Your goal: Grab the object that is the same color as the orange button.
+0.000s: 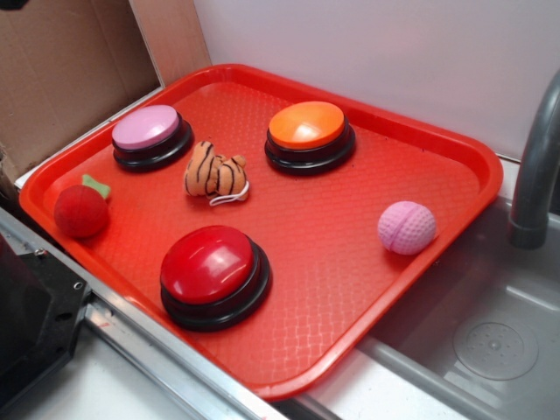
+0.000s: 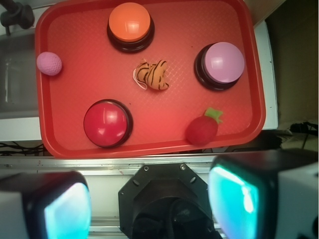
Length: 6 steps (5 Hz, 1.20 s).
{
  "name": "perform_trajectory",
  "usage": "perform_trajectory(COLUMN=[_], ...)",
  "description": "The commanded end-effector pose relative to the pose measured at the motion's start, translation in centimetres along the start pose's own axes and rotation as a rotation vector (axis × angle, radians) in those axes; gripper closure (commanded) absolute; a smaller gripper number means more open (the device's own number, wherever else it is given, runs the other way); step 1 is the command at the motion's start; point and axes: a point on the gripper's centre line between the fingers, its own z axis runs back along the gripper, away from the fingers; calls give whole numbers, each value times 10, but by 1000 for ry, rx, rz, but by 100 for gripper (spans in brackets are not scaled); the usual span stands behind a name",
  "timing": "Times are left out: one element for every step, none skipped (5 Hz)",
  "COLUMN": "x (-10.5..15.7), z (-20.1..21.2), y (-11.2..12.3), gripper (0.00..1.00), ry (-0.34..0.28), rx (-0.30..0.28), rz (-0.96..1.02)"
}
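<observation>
Hovering high over the near edge of the red tray [image 2: 55,142], claw [image 2: 149,204] spread wide, nothing between the two fingers [image 2: 60,209]; both show only as blurred teal-lit pads at the bottom of the wrist view. Not visible in the exterior view, apart from a dark shape at lower left, possibly part of the arm base.

Sitting near the tray's middle: plush tiger [image 1: 215,173], orange and cream with black stripes, white string loop trailing on the side toward the red button. Lying on its side, untouched, well apart from the claw.

Flanking it: orange button [image 1: 308,133] on one side, pink button [image 1: 149,136] on the other, both at the far part of the tray in the exterior view. Red button [image 1: 213,273] closer to the near rim. None touching the tiger.

Resting near the tray's left rim in the exterior view: red plush strawberry [image 1: 81,208] with green leaf. Pink dimpled ball [image 1: 407,227] over by the right rim, well apart from everything else.

Tray partly overhanging a metal sink [image 1: 499,341]; grey faucet [image 1: 535,166] rising at the right edge. Cardboard [image 1: 61,70] propped behind the tray's far left corner.
</observation>
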Motion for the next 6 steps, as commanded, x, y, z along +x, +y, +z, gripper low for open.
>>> perform_trajectory(x=[0, 14, 36, 56, 78, 98], z=[0, -17, -46, -78, -116, -159], y=[0, 3, 3, 5, 10, 17], gripper=[0, 0, 0, 0, 0, 0], ry=[0, -71, -90, -90, -128, -131], rx=[0, 32, 13, -21, 9, -34], rz=[0, 233, 335, 421, 489, 508])
